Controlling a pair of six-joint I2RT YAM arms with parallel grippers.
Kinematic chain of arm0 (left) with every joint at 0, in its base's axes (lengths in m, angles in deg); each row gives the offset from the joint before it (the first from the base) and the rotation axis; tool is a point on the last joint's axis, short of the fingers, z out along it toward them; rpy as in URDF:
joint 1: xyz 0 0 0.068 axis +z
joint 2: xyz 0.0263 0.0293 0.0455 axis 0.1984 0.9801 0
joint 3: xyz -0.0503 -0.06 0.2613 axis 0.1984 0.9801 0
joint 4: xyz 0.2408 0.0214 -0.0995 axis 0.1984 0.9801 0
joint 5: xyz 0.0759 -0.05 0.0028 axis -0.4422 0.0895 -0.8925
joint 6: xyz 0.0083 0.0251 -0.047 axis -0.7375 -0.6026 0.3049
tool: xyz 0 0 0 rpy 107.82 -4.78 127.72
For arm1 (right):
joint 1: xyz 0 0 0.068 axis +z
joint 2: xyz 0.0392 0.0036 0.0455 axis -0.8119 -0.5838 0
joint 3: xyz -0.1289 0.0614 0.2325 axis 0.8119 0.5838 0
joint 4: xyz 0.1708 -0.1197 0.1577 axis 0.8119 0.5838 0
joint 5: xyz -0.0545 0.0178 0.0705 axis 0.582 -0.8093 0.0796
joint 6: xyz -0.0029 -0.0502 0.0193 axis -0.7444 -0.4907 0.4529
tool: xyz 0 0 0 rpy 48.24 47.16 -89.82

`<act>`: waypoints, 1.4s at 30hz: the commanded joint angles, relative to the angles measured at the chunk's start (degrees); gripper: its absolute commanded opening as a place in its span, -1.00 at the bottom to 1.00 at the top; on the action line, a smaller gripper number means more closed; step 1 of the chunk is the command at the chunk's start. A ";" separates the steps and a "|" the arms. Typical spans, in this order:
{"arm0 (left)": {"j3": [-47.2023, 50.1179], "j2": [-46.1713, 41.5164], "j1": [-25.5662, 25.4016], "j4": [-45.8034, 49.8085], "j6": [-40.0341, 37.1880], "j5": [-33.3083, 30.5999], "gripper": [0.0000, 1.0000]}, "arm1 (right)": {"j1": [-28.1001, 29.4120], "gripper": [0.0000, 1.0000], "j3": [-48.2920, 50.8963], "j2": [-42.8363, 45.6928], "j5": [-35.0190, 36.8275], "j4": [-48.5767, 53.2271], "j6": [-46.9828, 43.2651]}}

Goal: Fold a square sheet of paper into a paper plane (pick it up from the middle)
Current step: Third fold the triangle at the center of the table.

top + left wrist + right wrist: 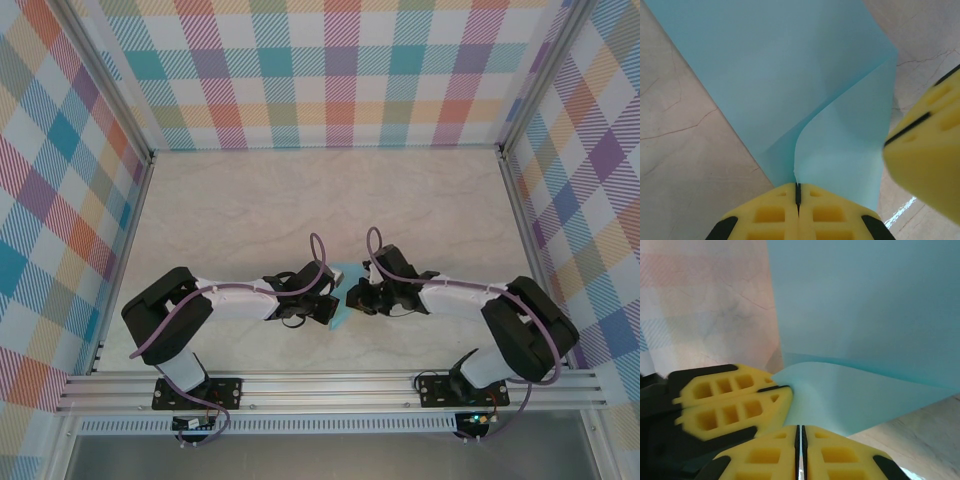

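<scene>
From above, the left gripper [318, 297] and right gripper [357, 297] meet tip to tip over the near middle of the table [300, 200], with the light-blue sheet of paper [339, 316] between them. The left wrist camera shows the left gripper [798, 197] with its fingers pressed together on the near edge of the sheet of paper [790, 75], which is partly folded and curls up off the table [685, 165], while the right gripper [900, 135], blurred, is slightly open at the sheet's right edge. The right wrist camera shows the right gripper [801, 432] with its fingers slightly open at the lower edge of the sheet of paper [865, 315], and the left gripper [784, 387] clamped on a curled corner just beside it.
</scene>
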 commanded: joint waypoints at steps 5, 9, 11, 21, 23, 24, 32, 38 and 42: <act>1.88 -0.13 0.46 3.46 0.30 -0.45 -1.00 | 1.33 -0.78 1.75 -5.37 1.84 -6.51 2.90; 2.09 0.16 0.45 3.83 0.36 -0.66 -1.00 | 1.33 -0.78 1.48 -5.80 2.73 -4.59 1.86; 2.28 0.01 0.54 3.93 0.37 -1.04 -1.00 | 1.32 -0.76 1.60 -3.77 2.82 -3.71 1.63; 2.74 -0.50 0.44 3.62 1.10 -1.85 -1.00 | 3.31 -0.74 3.25 0.05 1.48 -5.26 3.63; 2.96 -0.74 0.52 3.78 1.22 -2.13 -1.00 | 3.98 -0.74 3.49 -0.32 1.70 -6.38 4.30; 3.05 -0.83 0.46 3.75 1.17 -2.37 -1.00 | 4.27 -0.74 3.41 -0.70 2.11 -6.42 4.55; 2.91 -0.37 0.46 3.66 1.15 -2.47 -1.00 | 4.75 -0.74 3.83 -5.57 3.12 -8.07 5.04; 3.08 -0.63 0.53 3.79 1.27 -2.95 -1.00 | 4.92 -0.74 3.94 -1.99 3.35 -6.62 4.92; 3.03 -0.77 0.53 4.04 1.24 -3.34 -1.00 | 5.81 -0.72 3.77 0.45 3.10 -6.50 5.42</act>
